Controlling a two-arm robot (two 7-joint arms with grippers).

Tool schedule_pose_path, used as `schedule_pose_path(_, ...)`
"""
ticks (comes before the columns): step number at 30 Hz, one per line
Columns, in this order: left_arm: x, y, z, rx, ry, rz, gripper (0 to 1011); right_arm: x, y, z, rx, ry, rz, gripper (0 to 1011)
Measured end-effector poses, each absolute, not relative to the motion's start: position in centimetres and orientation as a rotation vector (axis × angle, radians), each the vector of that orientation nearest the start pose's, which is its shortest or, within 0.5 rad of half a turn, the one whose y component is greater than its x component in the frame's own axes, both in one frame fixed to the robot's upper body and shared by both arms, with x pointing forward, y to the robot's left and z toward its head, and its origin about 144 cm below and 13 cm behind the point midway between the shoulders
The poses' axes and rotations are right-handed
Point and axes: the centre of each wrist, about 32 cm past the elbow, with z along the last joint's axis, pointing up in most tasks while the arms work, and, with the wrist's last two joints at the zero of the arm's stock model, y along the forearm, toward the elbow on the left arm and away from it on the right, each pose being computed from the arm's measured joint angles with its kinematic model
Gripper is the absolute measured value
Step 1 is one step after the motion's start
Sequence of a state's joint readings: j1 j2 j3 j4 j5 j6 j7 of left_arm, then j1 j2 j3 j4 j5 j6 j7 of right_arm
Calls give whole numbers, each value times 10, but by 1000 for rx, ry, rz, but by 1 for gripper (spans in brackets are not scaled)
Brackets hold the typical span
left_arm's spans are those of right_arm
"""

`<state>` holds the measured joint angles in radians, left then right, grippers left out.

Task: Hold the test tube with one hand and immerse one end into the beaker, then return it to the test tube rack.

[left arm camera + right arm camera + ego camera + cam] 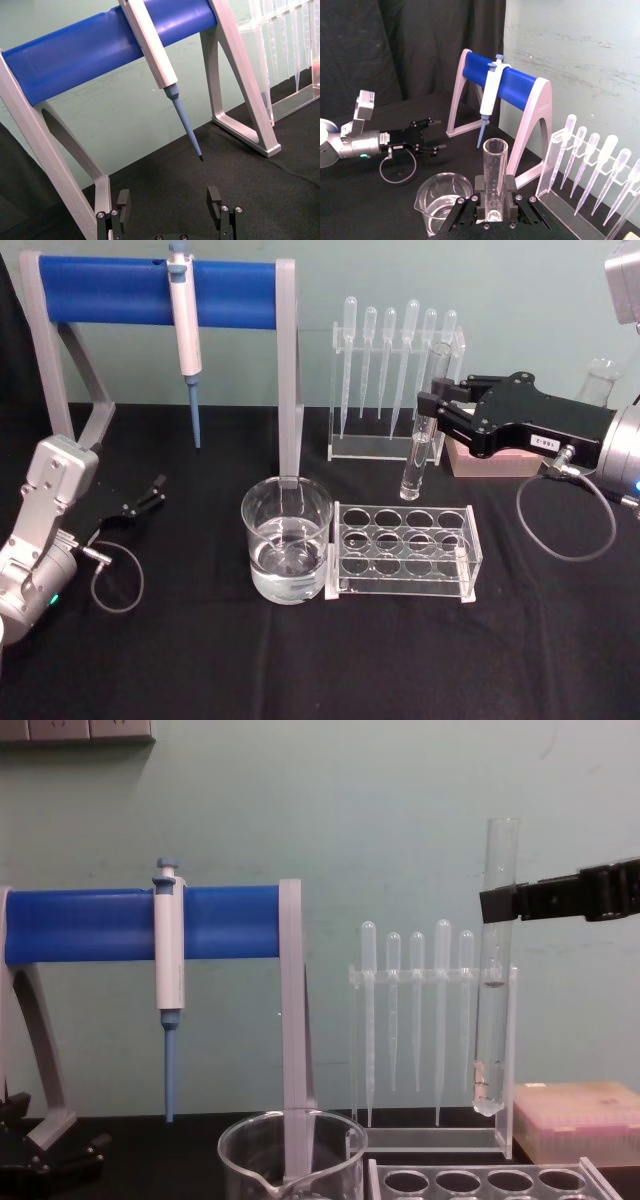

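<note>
The test tube [422,430] hangs upright in the air, clear of the table, above the back right part of the empty acrylic rack [404,551]. My right gripper [428,410] is shut on its upper part. In the chest view the tube [492,1000] has its round bottom above the rack [480,1182], with the right gripper [505,904] near its rim. The right wrist view looks down on the tube's open top [495,150]. The beaker [287,540], holding clear liquid, stands left of the rack. My left gripper [150,495] rests open at the far left.
A blue-barred stand [150,292] with a white-and-blue pipettor [184,320] rises behind the beaker. A rack of plastic pipettes [395,380] stands right behind the tube. A pink box [578,1120] lies at the right. Black cloth covers the table.
</note>
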<state>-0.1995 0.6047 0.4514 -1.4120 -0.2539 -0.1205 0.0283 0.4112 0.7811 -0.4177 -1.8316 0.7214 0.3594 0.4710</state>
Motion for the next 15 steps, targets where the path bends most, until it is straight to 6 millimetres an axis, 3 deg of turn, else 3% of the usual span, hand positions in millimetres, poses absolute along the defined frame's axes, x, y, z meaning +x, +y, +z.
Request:
schedule_pose_path(8, 489, 310, 1140, 304, -285, 1248, 1000, 498, -287, 1330, -181, -61, -650, 241)
schedule_pose_path(15, 489, 310, 1140, 304, -285, 1248, 1000, 500, -270, 1335, -168, -83, -610, 241)
